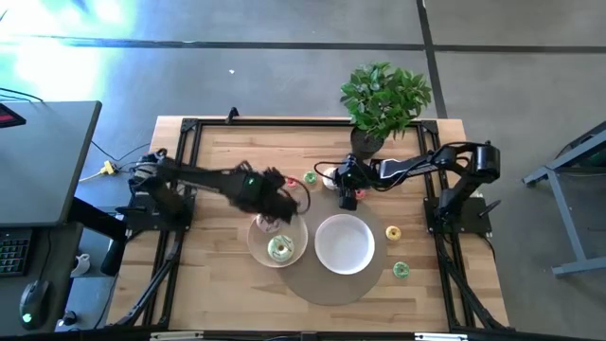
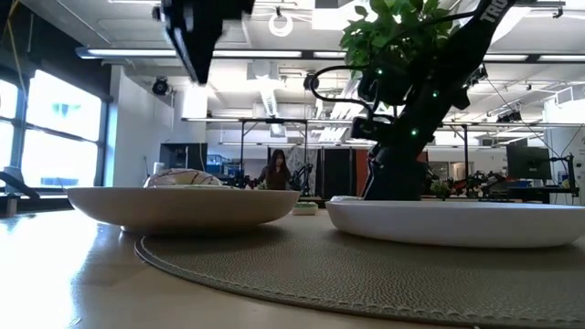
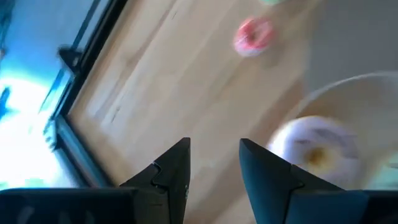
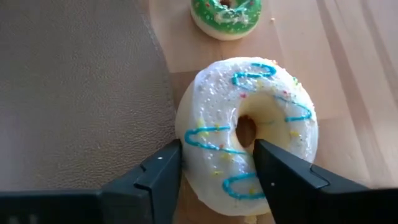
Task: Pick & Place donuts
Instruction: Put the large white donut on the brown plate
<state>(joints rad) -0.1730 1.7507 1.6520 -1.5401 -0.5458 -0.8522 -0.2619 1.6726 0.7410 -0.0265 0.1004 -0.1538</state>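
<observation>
Hovering low over the worktop (image 1: 218, 294), my right claw (image 4: 217, 165) hangs above the white donut (image 4: 249, 134) with blue squiggles, its two fingers spread either side of the ring's near half; I cannot tell whether they touch the icing. That donut lies on bare wood just beside the edge of the round woven mat (image 4: 74, 93), and a small green donut (image 4: 226, 15) sits close to its left. My left claw (image 3: 214, 162) is raised above the wood beside the left plate (image 1: 258, 248), fingers apart and holding nothing.

Counting from above, I see two white plates on the mat: the left one carries a green-iced donut (image 1: 280, 248) and a pale one (image 3: 317, 149) that my left arm mostly hides from above, while the right plate (image 1: 345, 243) holds nothing. Loose on the wood I count two tiny red-pink ones (image 1: 310, 177), a yellow one (image 1: 393, 232), and a green one (image 1: 401, 270) near the front right. One potted plant (image 1: 383, 99) stands at the back edge.
</observation>
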